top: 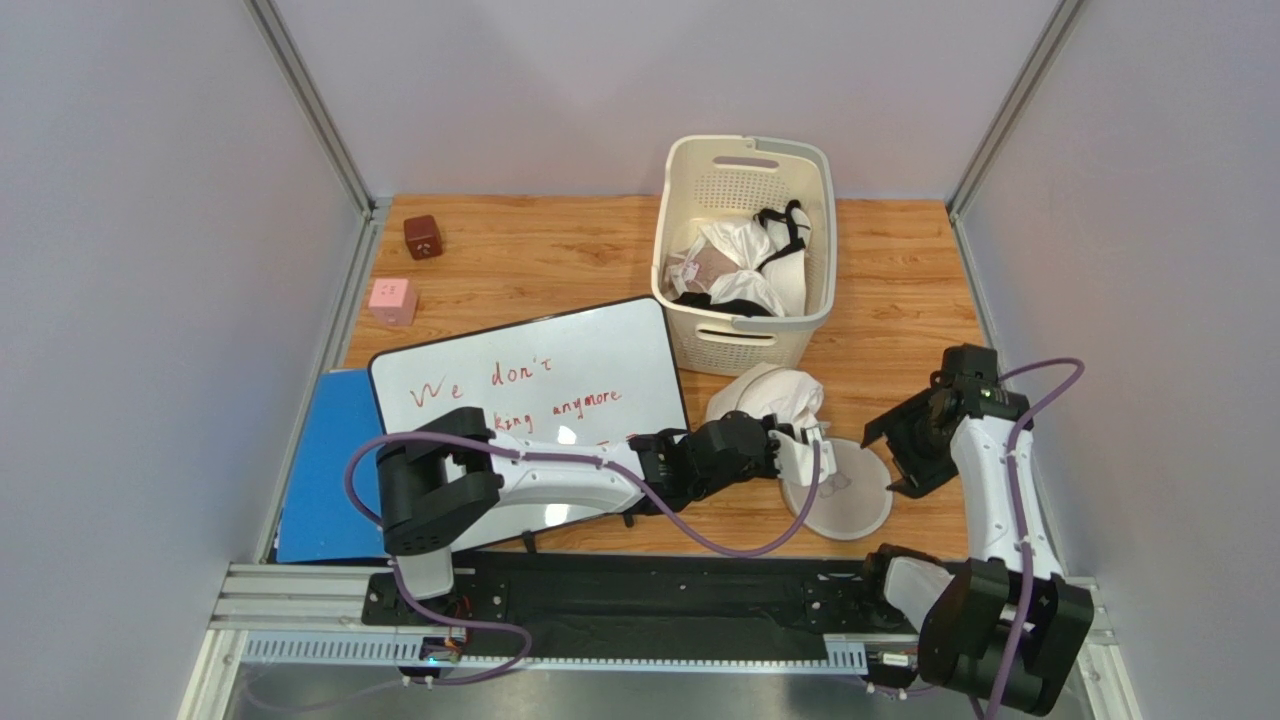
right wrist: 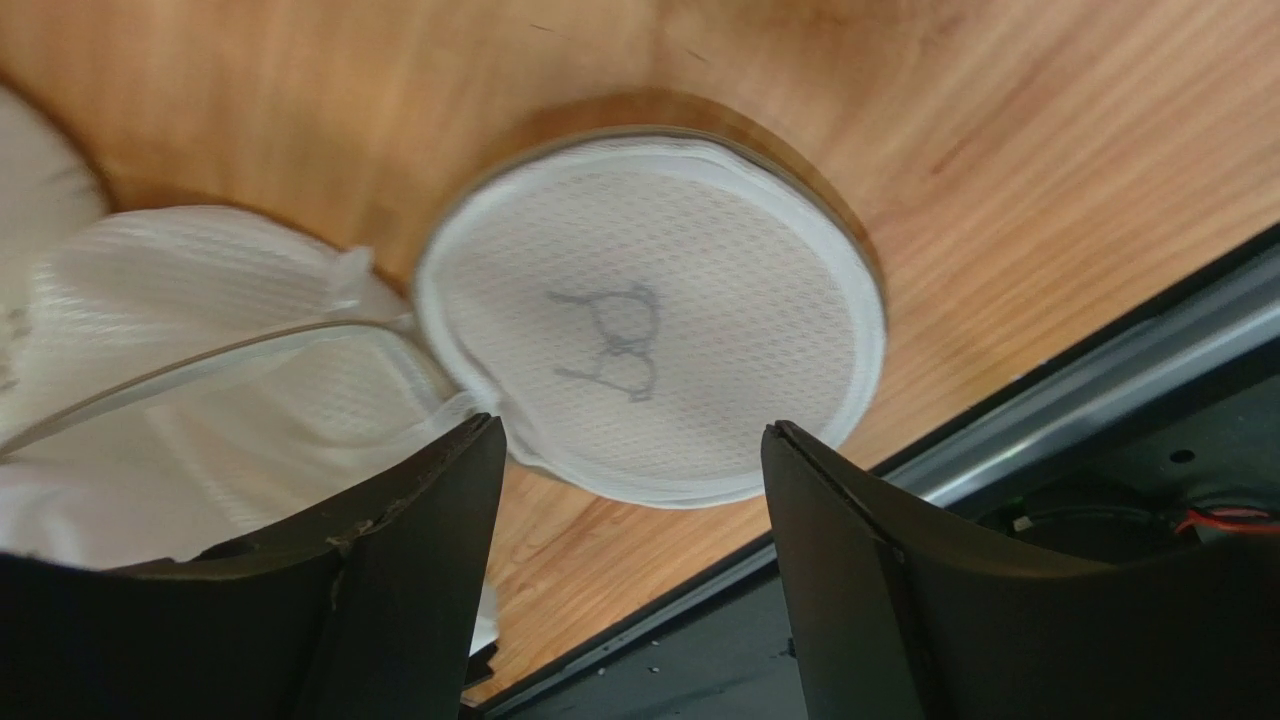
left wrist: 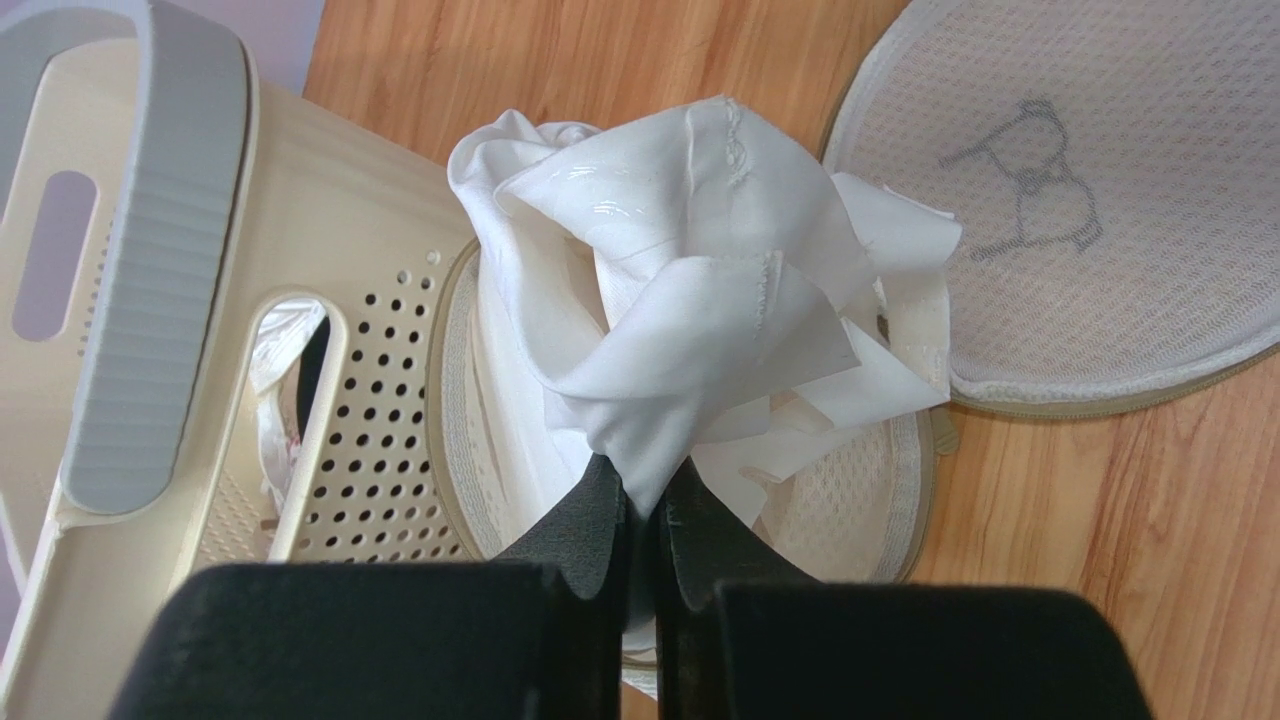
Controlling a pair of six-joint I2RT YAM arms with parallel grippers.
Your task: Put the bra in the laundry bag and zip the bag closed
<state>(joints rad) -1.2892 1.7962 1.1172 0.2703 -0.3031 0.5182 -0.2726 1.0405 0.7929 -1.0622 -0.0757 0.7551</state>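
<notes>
Pinching bra [left wrist: 676, 285] — left gripper [left wrist: 646, 503], over laundry bag [left wrist: 1082, 180]

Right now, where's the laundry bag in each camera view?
Top external: the laundry bag lies open at lower centre-right, in front of the basket.
Left wrist: one half fills the upper right; the other lies under the bra.
Right wrist: its round half sits at centre.
Shared landmark: the grey bra drawing on the mesh, clear in both wrist views.

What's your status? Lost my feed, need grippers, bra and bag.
Left gripper jaws shut on bra, over open laundry bag. Right gripper jaws open, empty, above bag's other half. Basket close alongside.
</notes>
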